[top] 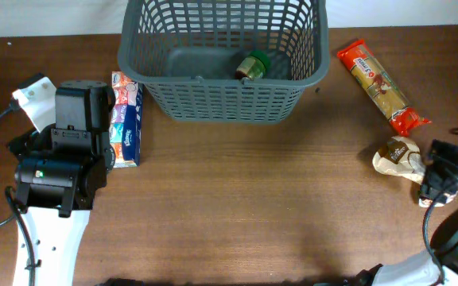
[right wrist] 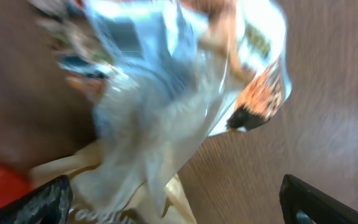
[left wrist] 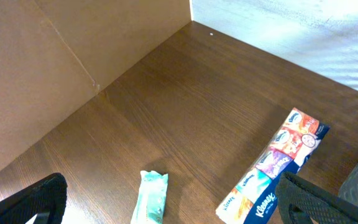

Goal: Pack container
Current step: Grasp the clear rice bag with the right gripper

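The left gripper (top: 82, 99) is wide open and holds nothing. Just beside it on the table (top: 253, 206) lies a bright pack of tissues (top: 126, 119). On its other side is a small white and green packet (top: 32, 94).

The right gripper (top: 436, 167) is wide open too and grips nothing. A crinkly tan bag (top: 397, 155) sits right in front of it. I cannot tell if the fingers touch the bag. A little past the bag lies a long red and tan snack packet (top: 382, 86).

The container (top: 213, 103) is the big dark grey basket. It stands at the far middle of the table, between the two arms. Only one thing is in it, a small jar with a green cap (top: 251, 65), lying on its side near the right wall.

Only the overhead view shows inside the basket. The left wrist view shows the tissue pack's pictures up close, and a brown board standing at the table's edge. The right wrist view is blurry and mostly filled by a white, blue and orange packet.
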Action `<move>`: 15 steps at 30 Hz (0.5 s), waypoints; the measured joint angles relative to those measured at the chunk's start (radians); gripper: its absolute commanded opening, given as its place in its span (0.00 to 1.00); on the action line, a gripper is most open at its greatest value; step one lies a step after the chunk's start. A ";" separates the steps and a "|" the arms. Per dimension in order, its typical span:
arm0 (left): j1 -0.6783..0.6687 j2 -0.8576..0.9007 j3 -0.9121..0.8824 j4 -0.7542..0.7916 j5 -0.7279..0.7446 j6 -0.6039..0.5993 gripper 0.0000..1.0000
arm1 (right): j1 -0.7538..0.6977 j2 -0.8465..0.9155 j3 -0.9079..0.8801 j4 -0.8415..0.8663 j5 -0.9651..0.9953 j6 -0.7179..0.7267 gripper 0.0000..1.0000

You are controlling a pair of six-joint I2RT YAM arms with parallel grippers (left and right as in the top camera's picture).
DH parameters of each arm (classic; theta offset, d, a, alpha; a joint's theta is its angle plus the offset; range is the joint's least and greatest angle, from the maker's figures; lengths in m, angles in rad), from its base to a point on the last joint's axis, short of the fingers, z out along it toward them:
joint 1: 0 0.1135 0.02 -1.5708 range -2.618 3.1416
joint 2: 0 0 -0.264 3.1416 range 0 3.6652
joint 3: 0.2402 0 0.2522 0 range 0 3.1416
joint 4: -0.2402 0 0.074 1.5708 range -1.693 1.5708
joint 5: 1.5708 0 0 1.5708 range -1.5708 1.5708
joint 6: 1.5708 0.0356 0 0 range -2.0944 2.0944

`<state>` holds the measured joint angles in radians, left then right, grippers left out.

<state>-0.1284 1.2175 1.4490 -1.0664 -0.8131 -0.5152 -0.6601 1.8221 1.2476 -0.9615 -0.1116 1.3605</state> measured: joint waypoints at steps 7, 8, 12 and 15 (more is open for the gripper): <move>0.000 0.000 0.000 0.000 0.000 0.000 1.00 | 0.042 0.045 -0.003 0.038 0.028 0.057 0.99; 0.000 0.000 0.000 0.000 0.000 0.000 1.00 | 0.043 0.045 -0.003 0.043 0.042 0.058 0.99; 0.000 0.000 0.000 0.000 0.000 0.000 1.00 | 0.043 0.045 -0.003 0.061 0.090 0.065 0.99; 0.000 0.000 0.000 0.000 0.000 0.000 1.00 | 0.043 0.045 -0.003 0.078 0.115 0.072 0.99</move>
<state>-0.1284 1.2175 1.4490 -1.0664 -0.8127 -0.5152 -0.6170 1.8675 1.2442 -0.8837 0.0036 1.4322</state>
